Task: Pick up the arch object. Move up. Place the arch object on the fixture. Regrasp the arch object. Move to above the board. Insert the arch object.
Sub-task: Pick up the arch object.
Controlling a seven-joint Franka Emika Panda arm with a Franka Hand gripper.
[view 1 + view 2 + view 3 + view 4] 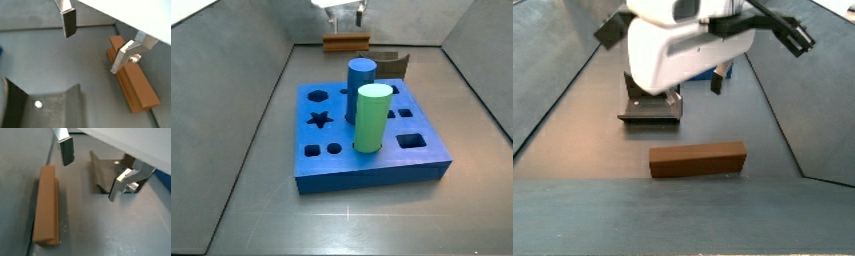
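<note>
You have every step left: the gripper point(89, 173) hovers with fingers spread and empty, while the arch object point(699, 159) lies ungrasped at lower centre.

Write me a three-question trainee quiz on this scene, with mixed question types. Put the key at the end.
1. True or false: the gripper has closed its fingers on the arch object.
2. Multiple choice: where is the arch object? A) lying on the floor; B) resting on the fixture; C) inserted in the board.
3. Fill in: the two cylinders standing in the board are blue and ____.

Key:
1. False. In both wrist views the fingers are spread with nothing between them, above the floor.
2. A. It lies flat near the fixture, not on it.
3. Green.
</note>
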